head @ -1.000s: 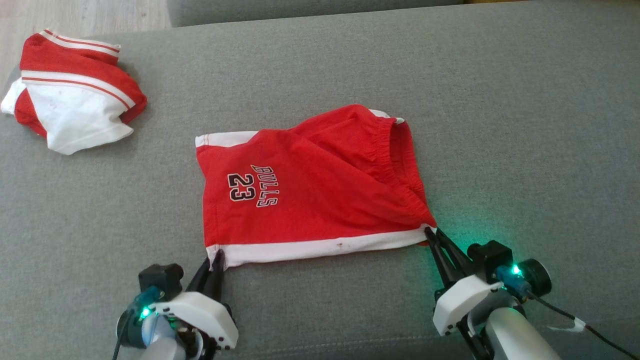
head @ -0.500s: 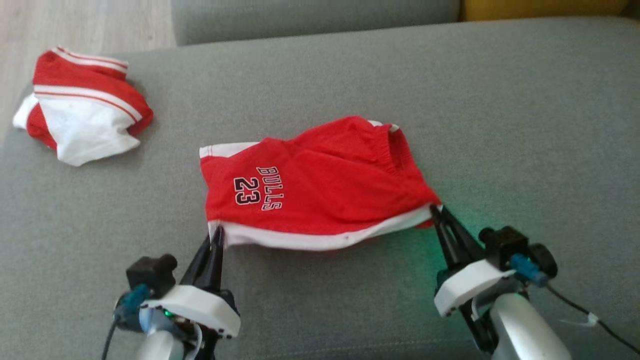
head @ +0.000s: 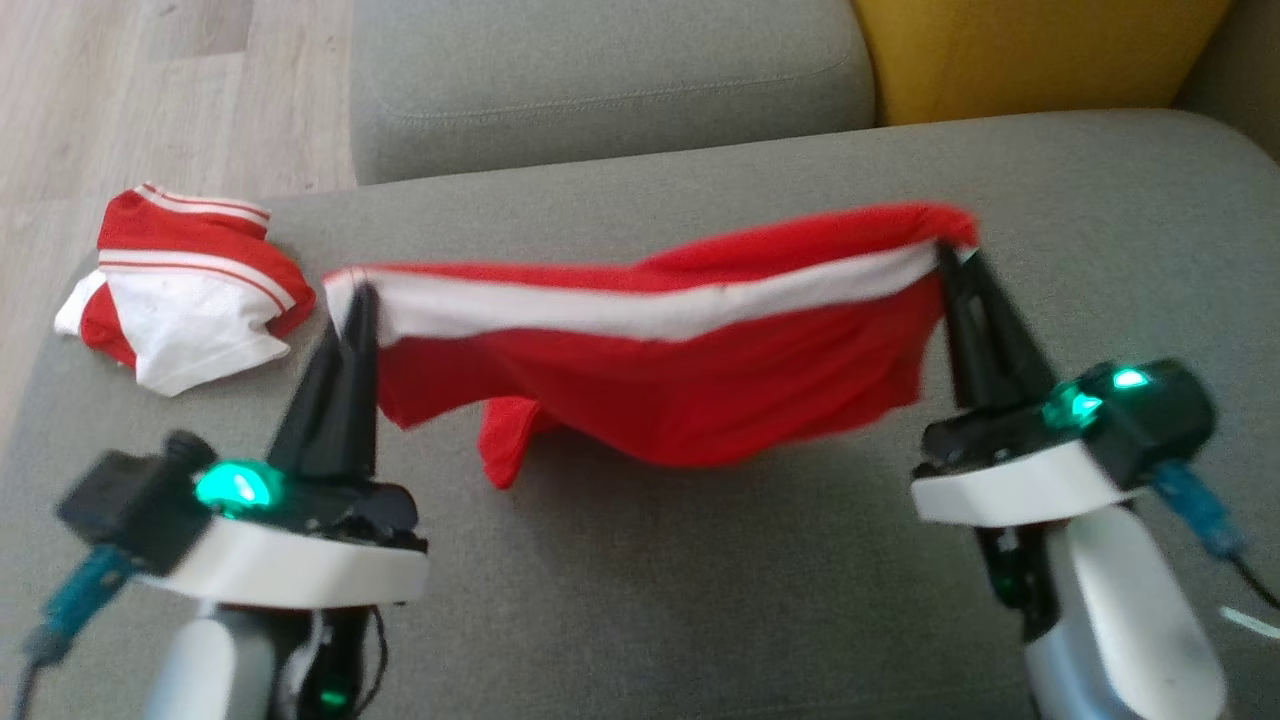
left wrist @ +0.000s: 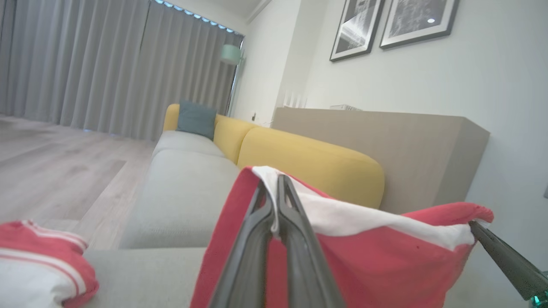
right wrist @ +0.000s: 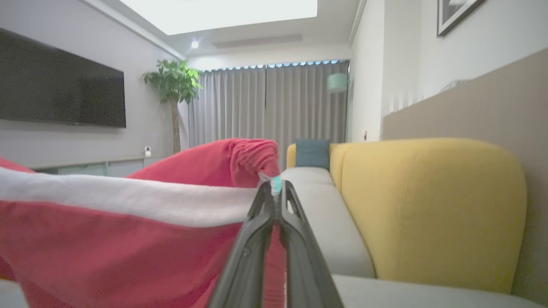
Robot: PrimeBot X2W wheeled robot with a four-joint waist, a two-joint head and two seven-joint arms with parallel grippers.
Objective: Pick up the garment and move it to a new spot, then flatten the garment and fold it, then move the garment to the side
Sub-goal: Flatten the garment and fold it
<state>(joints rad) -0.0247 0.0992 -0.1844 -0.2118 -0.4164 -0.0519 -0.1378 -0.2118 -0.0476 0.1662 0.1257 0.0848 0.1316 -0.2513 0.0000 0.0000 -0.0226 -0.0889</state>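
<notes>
The red shorts (head: 650, 380) with a white side stripe hang in the air above the grey sofa seat (head: 700, 560), stretched between both grippers. My left gripper (head: 358, 292) is shut on the left end of the white stripe, and my right gripper (head: 943, 250) is shut on the right end. The cloth sags below them, a red corner dangling at lower left. In the left wrist view my left gripper (left wrist: 274, 179) pinches the shorts (left wrist: 364, 261). In the right wrist view my right gripper (right wrist: 275, 185) pinches the shorts (right wrist: 128, 239).
A second red and white garment (head: 185, 290) lies crumpled at the sofa seat's far left corner. A grey cushion (head: 600, 80) and a yellow backrest (head: 1030, 55) stand behind. Wooden floor (head: 120, 90) lies past the left edge.
Both grippers have lifted the shorts off the sofa seat and raised them, so the white stripe is now on top. The head camera has tilted up.
</notes>
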